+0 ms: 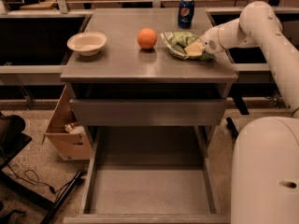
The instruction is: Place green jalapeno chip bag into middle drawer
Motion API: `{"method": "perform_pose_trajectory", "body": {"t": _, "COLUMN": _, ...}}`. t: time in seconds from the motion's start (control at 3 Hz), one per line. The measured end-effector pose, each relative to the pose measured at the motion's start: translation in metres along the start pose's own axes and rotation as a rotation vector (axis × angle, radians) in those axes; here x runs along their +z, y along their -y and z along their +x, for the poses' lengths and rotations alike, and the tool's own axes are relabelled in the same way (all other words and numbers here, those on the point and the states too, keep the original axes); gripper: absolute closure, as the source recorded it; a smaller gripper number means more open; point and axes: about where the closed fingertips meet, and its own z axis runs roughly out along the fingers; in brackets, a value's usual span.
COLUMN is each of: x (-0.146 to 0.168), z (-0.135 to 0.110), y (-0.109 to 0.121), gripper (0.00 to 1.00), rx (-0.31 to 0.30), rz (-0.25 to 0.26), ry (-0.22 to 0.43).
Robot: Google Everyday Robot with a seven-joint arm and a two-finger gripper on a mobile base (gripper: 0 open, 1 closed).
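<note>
The green jalapeno chip bag [177, 42] is at the right middle of the grey cabinet top [117, 62], just right of an orange. My gripper [195, 49] reaches in from the right and is shut on the bag's right side, holding it tilted at the surface. The arm [261, 27] comes in from the right edge. The middle drawer [149, 190] stands pulled out low at the front, wide and shallow with a bare flat floor. It lies well below and in front of the bag.
An orange [147, 38], a white bowl [87, 42] and a blue soda can [186, 12] stand on the top. A drawer with a tall grey front panel [147, 112] is slightly open above. A cardboard box [65, 134] sits lower left, my white base [264, 171] lower right.
</note>
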Motion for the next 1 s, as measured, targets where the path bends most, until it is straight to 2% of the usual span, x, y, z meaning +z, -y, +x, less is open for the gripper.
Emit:
{"method": "perform_pose_trajectory", "body": {"t": 0.33, "x": -0.04, "z": -0.023, "y": -0.008, "gripper": 1.0, "rx": -0.056, "rz": 0.007, "ry": 0.028}}
{"method": "perform_pose_trajectory", "body": {"t": 0.67, "x": -0.124, "z": -0.057, "y": -0.043, "gripper": 1.0, "rx": -0.182, "rz": 0.025, "ry": 0.015}}
{"method": "perform_pose_trajectory", "body": {"t": 1.0, "x": -0.175, "z": -0.063, "y": -0.079, "gripper": 1.0, "rx": -0.229, "rz": 0.032, "ry": -0.015}}
